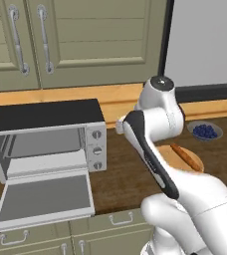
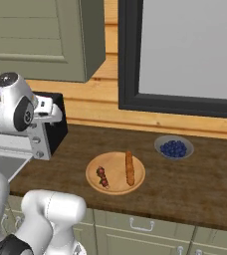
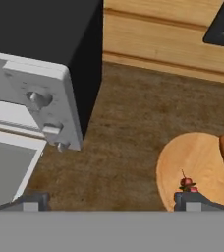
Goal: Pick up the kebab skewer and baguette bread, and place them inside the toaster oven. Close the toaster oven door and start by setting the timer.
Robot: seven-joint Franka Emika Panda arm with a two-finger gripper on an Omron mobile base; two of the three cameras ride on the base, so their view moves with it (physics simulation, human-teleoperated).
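Counter (image 2: 185,189): plate (image 2: 138,180) w/ skewer (image 2: 103,177) & baguette (image 2: 130,168); tool (image 3: 111,202) spread

Orange-brown baguette bread (image 2: 130,168), dark red kebab skewer (image 2: 103,176), silver-grey black-topped toaster oven (image 1: 51,134)

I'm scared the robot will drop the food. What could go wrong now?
Three things might go wrong. The kebab skewer is thin and small, so the open end effector could pinch badly and let it slip. The baguette bread lies close beside it on the same wooden plate, so it might get nudged. The toaster oven door hangs open over the counter edge, so the arm could bump it.
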